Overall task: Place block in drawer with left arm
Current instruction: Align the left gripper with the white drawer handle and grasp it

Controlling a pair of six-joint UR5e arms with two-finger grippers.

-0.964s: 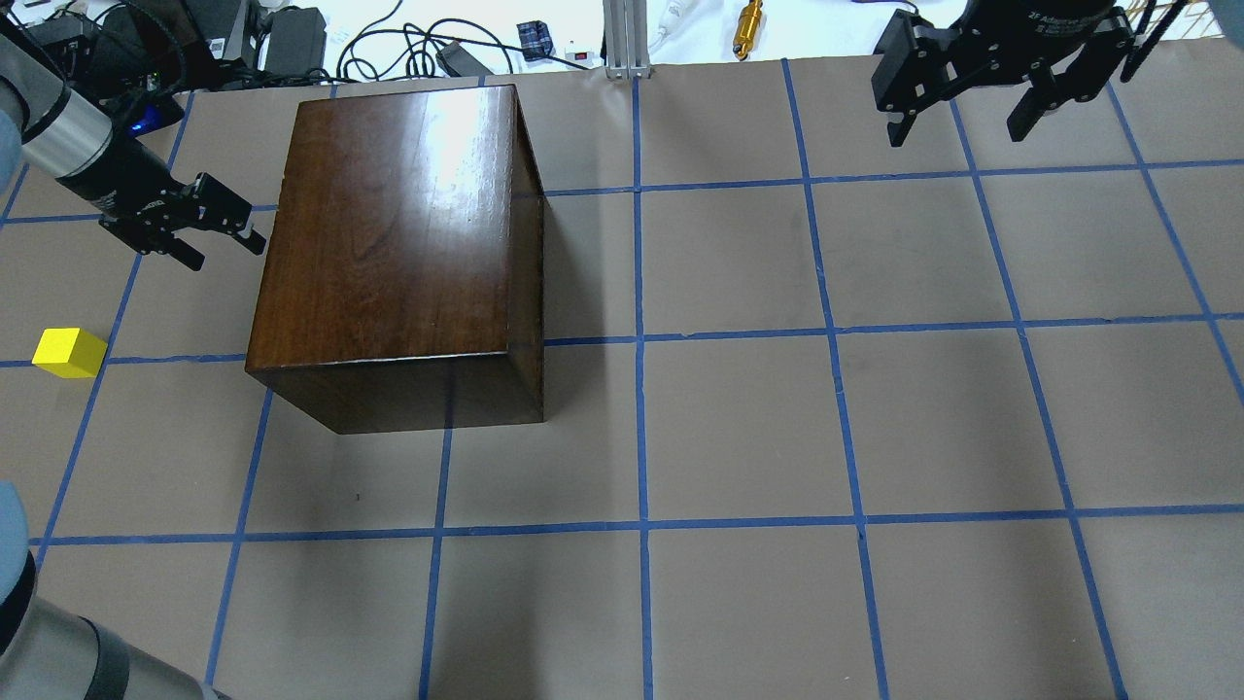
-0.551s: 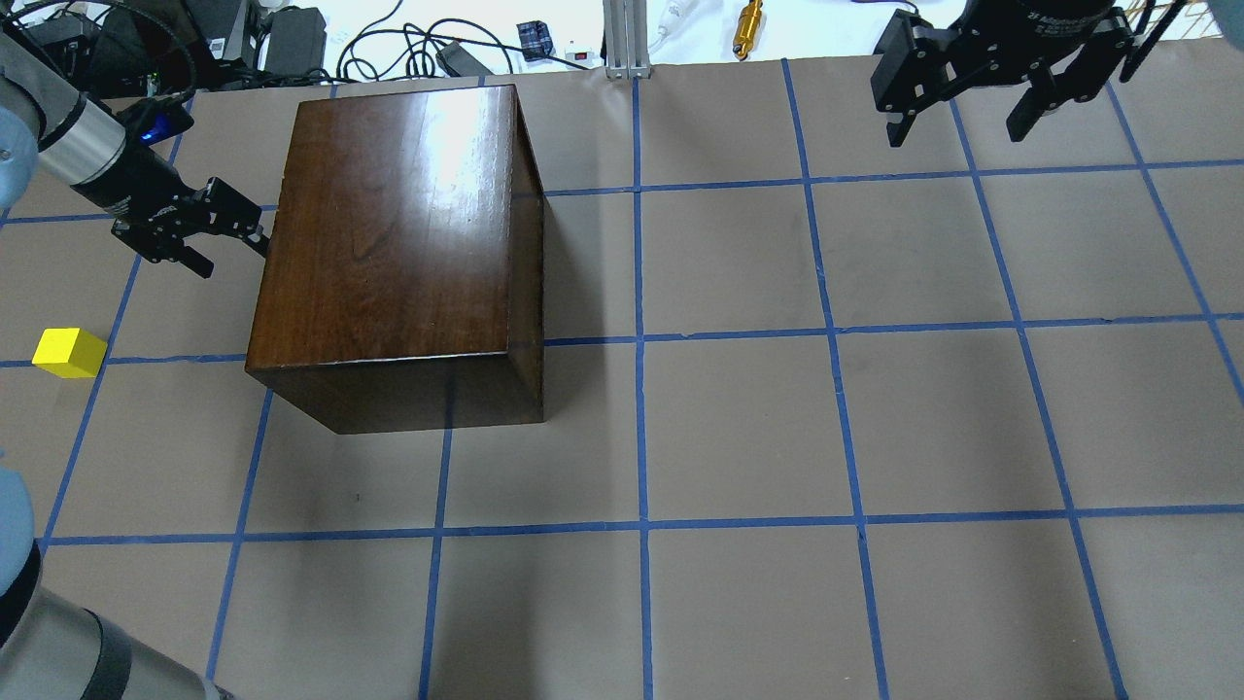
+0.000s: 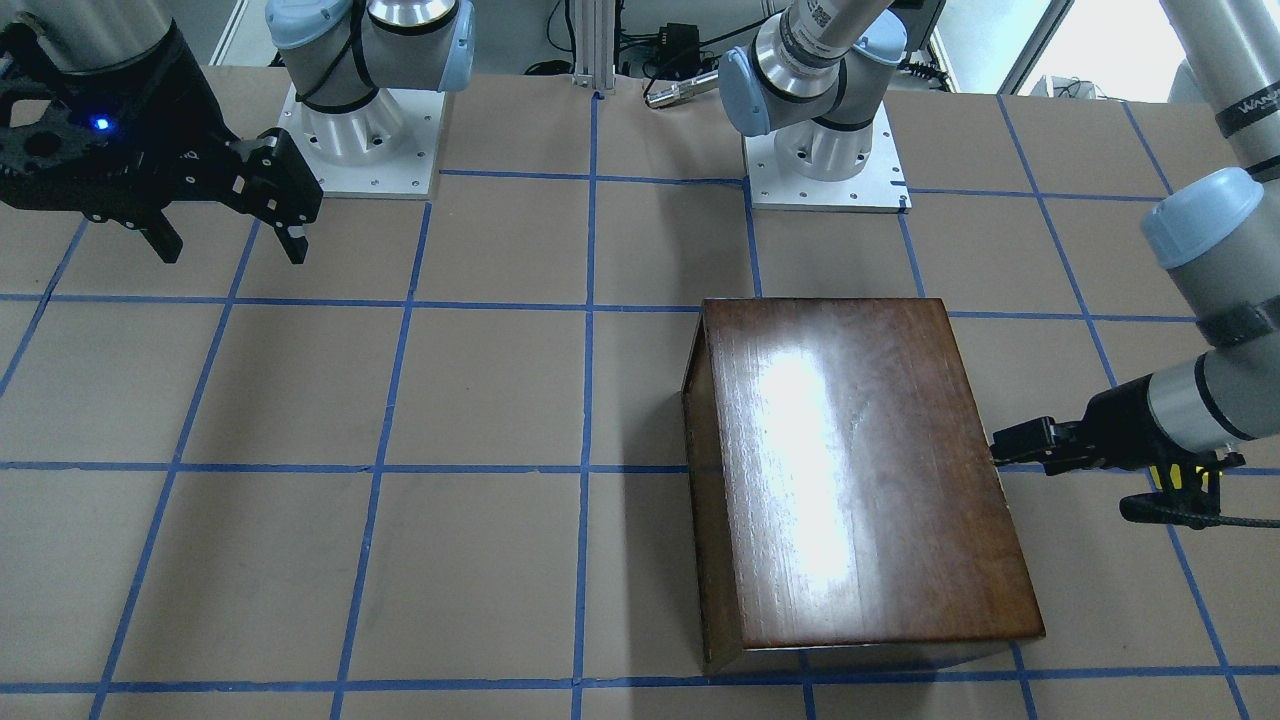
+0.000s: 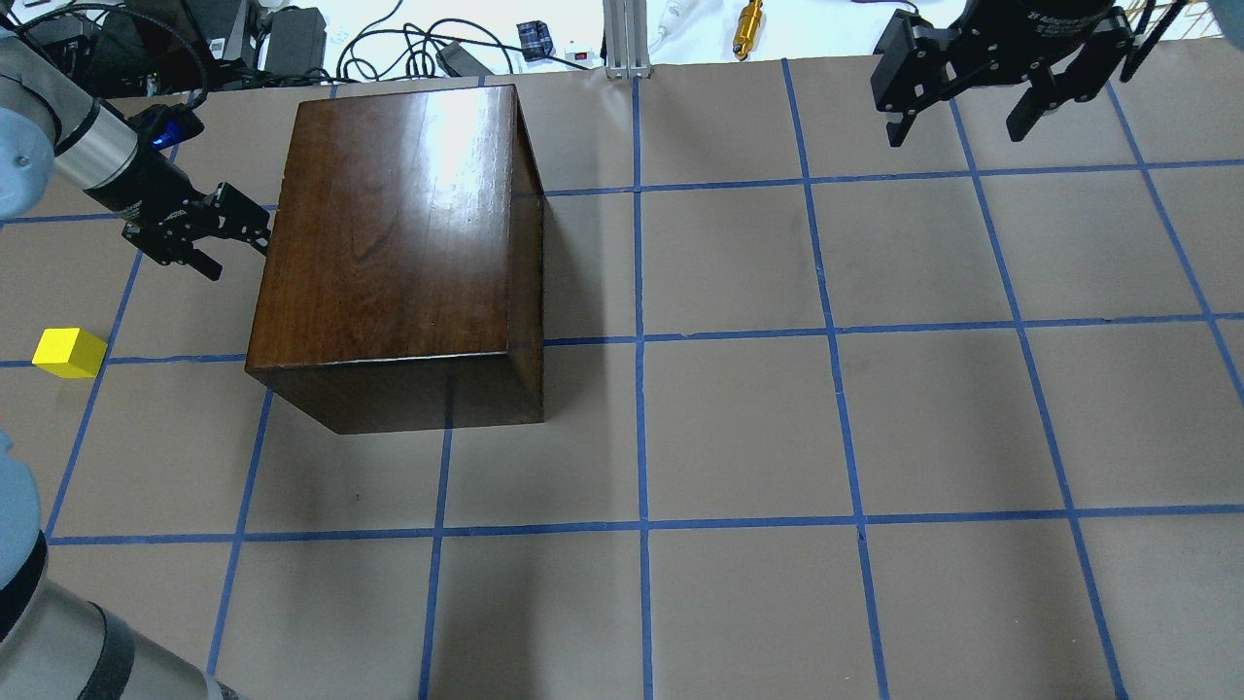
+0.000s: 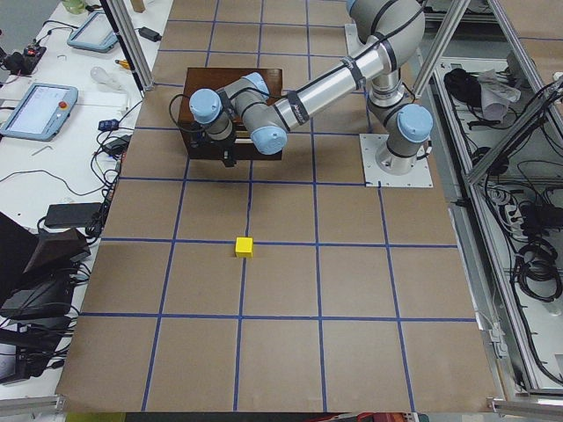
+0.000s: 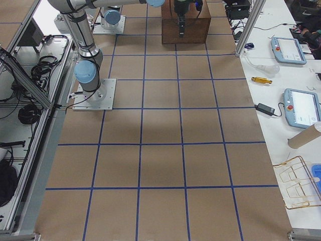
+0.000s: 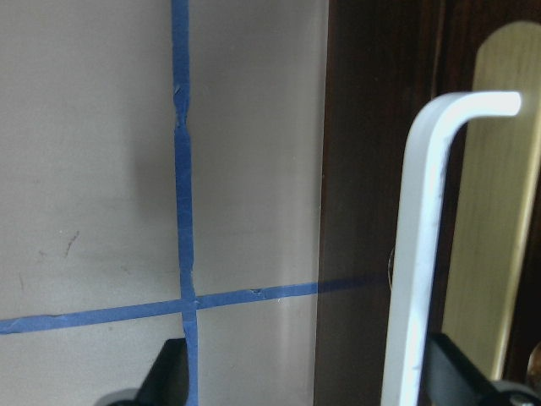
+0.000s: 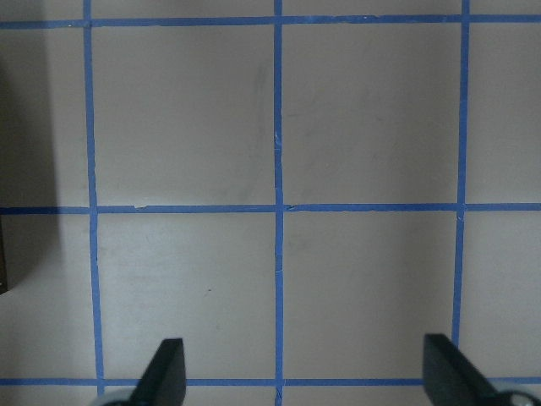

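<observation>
Closing the black left end effector (image 4: 236, 255), now spread, off-centre on the white bent handle (image 7: 414, 254) could shove the glossy dark-brown wooden box (image 4: 389, 224).

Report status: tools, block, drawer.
Left tool open, at handle. Right tool open, idle. Block on table, untouched. Drawer shut. No obstacle seen.

One block (image 4: 68, 352), one wooden box (image 4: 398, 243) (glossy), two arms (image 3: 1200, 400) (image 3: 370, 40).
</observation>
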